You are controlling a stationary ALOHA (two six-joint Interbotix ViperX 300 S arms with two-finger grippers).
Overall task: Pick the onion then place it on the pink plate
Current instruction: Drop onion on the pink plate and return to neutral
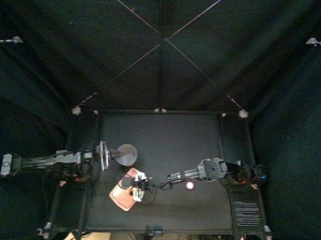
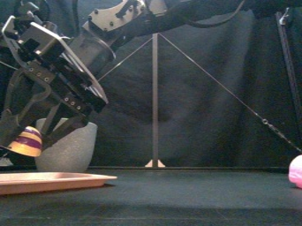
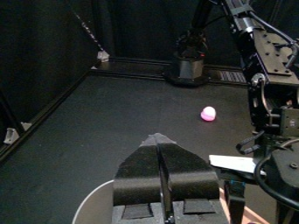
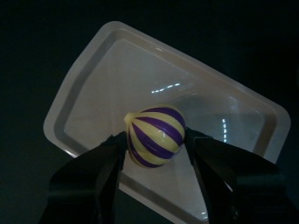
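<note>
At about 8 o'clock on the bench [image 1: 175,136], seen from above, we find the pink plate [image 1: 119,199] lying flat near the front edge. The right arm comes in from 3 o'clock and reaches past the middle to hang over it. The right tool [image 4: 156,144] is partly open, its two jaws spread just wide enough to clamp the onion [image 4: 155,131] between them, one jaw on each side. The onion is a small rounded toy striped in purple and cream, and we see it from the wrist with its pointed end turned toward the plate's inside. From the front we can tell that the onion is held in the air above the plate and is not touching it; clear space shows between the onion's underside and the plate's rim. Just behind the plate, at about 10 o'clock from the bench's middle, stands a grey speckled cup [image 2: 69,152], upright and apart from the plate. The left arm rests at the 9 o'clock side of the bench, with the left tool [image 3: 163,147] hanging over the cup. Its jaws are pressed together and have nothing between them. A small pink toy [image 2: 296,170] sits alone on the bench at about 4 o'clock from the middle, well apart from the plate and under the right arm's reach. We cannot tell what kind of toy it is.
</note>
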